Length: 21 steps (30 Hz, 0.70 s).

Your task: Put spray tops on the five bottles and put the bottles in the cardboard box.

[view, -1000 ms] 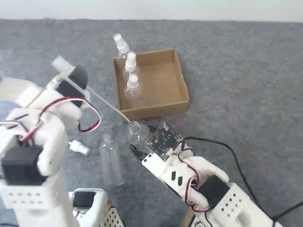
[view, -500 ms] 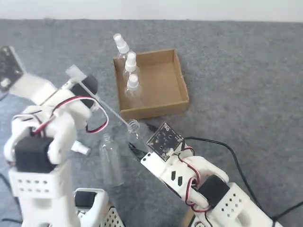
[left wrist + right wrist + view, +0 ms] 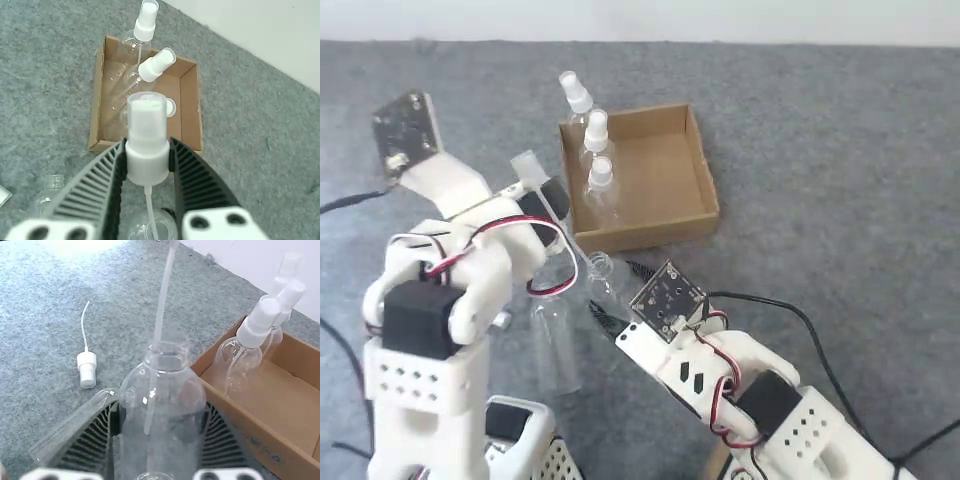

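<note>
Spray top (image 3: 146, 125) was what your left gripper (image 3: 146, 150) had: jaws drawn in to the width of its collar, ribbed pads pressing it on both sides, nozzle up. Did you read it the same way?

Yes. Its tube (image 3: 161, 315) hung down from your grip, through the open neck and into the bottle (image 3: 162, 385). Your right gripper (image 3: 160, 410) was clenched round that bottle's body, neck up, just in front of the cardboard box (image 3: 700, 170). The collar was well above the neck; you had only the tube in.

What lay around you?

Three bottles with spray tops (image 3: 595, 130) stood in a row along the box wall nearest your left arm (image 3: 450, 270). Whether the farthest one was inside the box or just behind its corner, I couldn't tell. On the carpet (image 3: 820, 120) an uncapped bottle (image 3: 552, 340) lay on its side just beside your right gripper, between your two arms. A loose spray top (image 3: 86, 369) lay near it.

Anything in your way?

From above, your left arm leaned over the lying bottle and the loose top, covering part of each.
</note>
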Each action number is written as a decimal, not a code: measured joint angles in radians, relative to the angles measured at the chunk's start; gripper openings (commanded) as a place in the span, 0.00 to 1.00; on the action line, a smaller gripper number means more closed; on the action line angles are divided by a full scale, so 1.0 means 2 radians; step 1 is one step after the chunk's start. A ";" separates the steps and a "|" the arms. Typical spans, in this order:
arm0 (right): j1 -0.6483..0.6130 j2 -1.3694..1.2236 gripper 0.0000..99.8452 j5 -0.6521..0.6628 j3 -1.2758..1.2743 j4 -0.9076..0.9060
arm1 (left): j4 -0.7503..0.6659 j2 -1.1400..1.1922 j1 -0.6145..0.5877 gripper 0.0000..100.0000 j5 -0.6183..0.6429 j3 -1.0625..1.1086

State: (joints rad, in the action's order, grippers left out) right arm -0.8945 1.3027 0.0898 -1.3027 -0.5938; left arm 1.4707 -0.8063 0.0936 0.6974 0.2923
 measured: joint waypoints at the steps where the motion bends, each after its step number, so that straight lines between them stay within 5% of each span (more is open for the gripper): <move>1: 0.000 0.000 0.05 0.000 0.000 0.000 | 0.000 0.000 0.000 0.01 -0.001 0.000; 21: 0.028 0.000 0.05 0.001 -0.010 0.000 | -0.023 0.000 0.101 0.01 -0.043 0.083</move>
State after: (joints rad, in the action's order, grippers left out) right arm -0.8393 1.3027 0.0913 -1.3226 -0.5938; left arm 1.4246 -0.8063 0.2946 0.6114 0.4580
